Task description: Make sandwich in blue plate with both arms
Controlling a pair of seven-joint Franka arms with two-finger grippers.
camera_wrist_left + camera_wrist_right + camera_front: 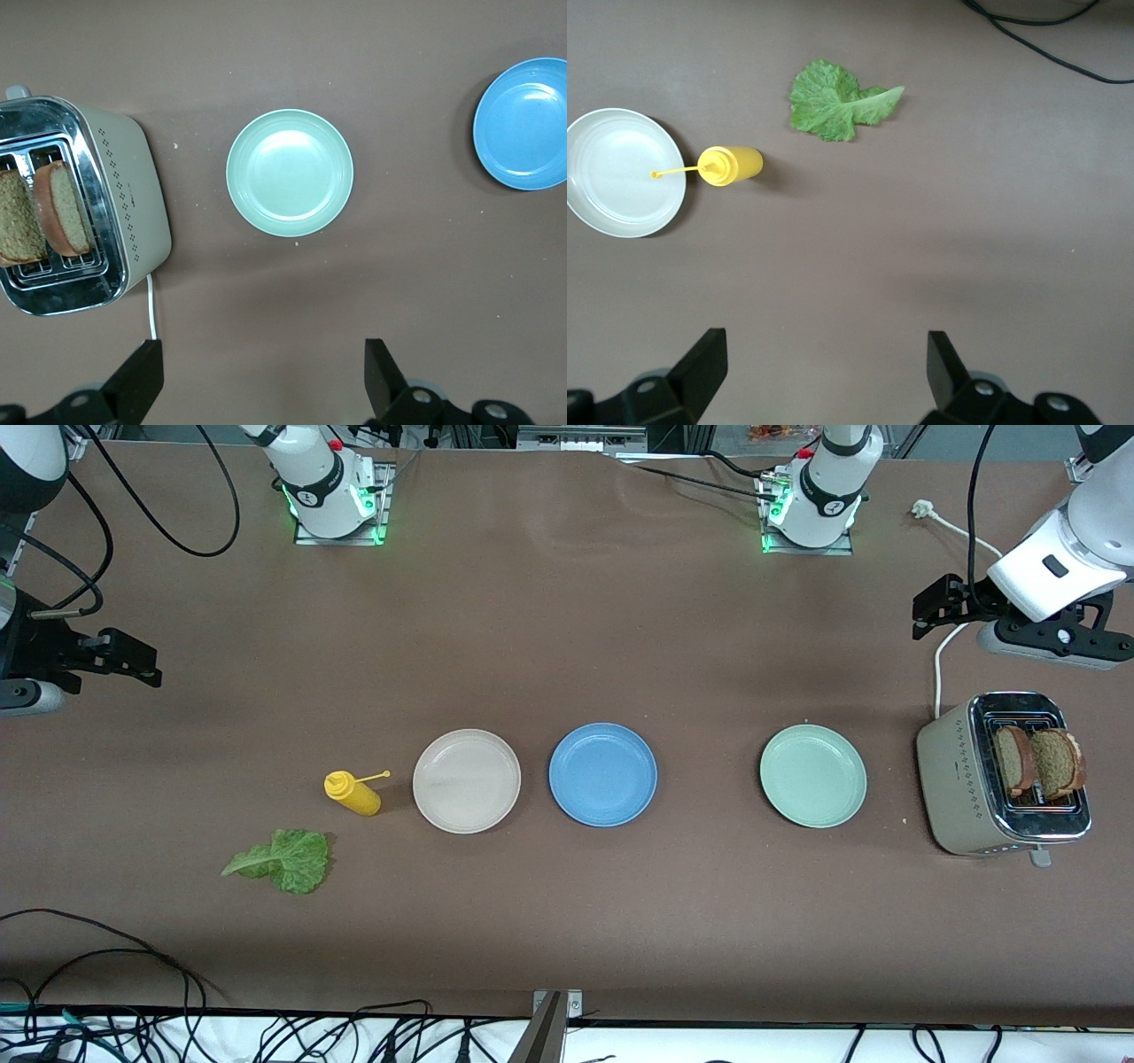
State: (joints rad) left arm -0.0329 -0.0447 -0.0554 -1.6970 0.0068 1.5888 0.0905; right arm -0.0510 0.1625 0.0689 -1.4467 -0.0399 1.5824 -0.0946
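Three plates, front view: blue plate (602, 774) empty on the table (567, 921), between cream plate (467, 780) and mint plate (812, 775).
Left wrist view: left hand (261, 376) open, holding nothing; two bread slices (60, 209) upright in the toaster (133, 204).
Right wrist view: right hand (826, 370) open, empty; lettuce leaf (837, 100) near the yellow bottle (731, 166).

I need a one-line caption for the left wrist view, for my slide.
Open left gripper above table, overlooking mint-green plate, blue plate and toaster holding two bread slices.

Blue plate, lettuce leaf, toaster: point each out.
blue plate (602, 774), front view, bare centre.
lettuce leaf (292, 859), front view, middle of the leaf.
toaster (952, 779), front view, beige side wall.
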